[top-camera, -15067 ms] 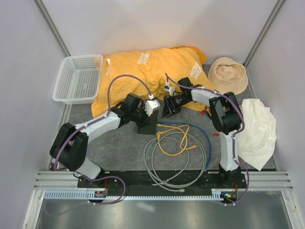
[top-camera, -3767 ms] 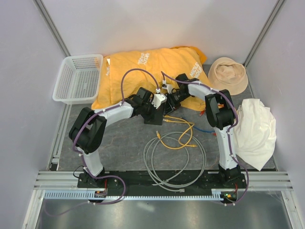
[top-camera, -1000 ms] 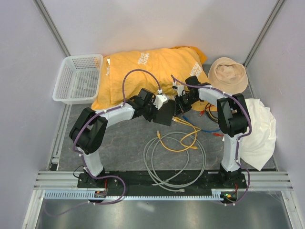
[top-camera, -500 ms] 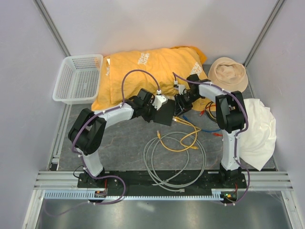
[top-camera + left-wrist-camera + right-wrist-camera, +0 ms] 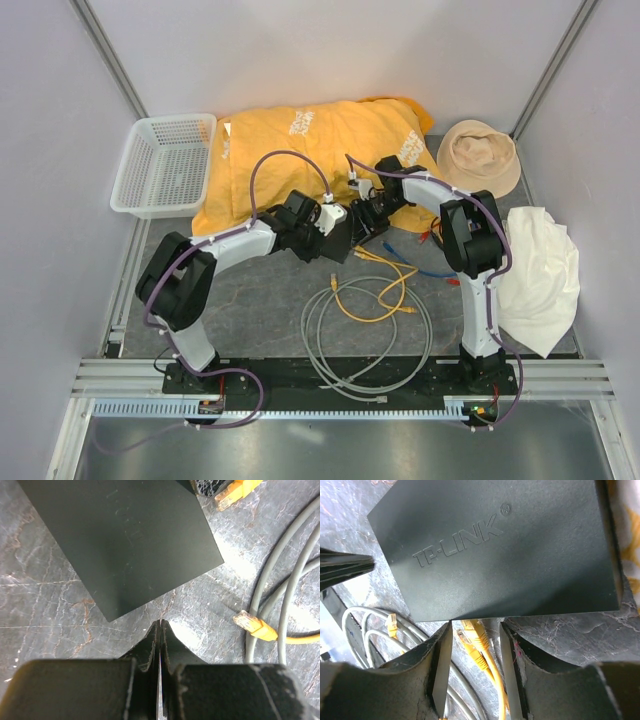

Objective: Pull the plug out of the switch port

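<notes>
Sitting by 1 switch [image 5: 510, 550]: 2 yellow plugs [image 5: 475, 641] btwn parted R fingers [image 5: 441, 665].

right pincer [image 5: 475, 628] — jaws now parted | switch [image 5: 510, 550] — shifted rightward, farther back

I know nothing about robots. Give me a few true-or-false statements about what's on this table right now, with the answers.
1. The left gripper is shut, its tips near an edge of the black switch. True.
2. The right gripper is clamped shut. False: its jaws stand apart, with a yellow plug between them.
3. The switch is lettered TP-LINK. True.
4. The grey cable lies in the white basket. False: it lies coiled on the table, nearer the arms' bases than the switch.
5. The beige hat sits at the far right, beside the orange cloth. True.
</notes>
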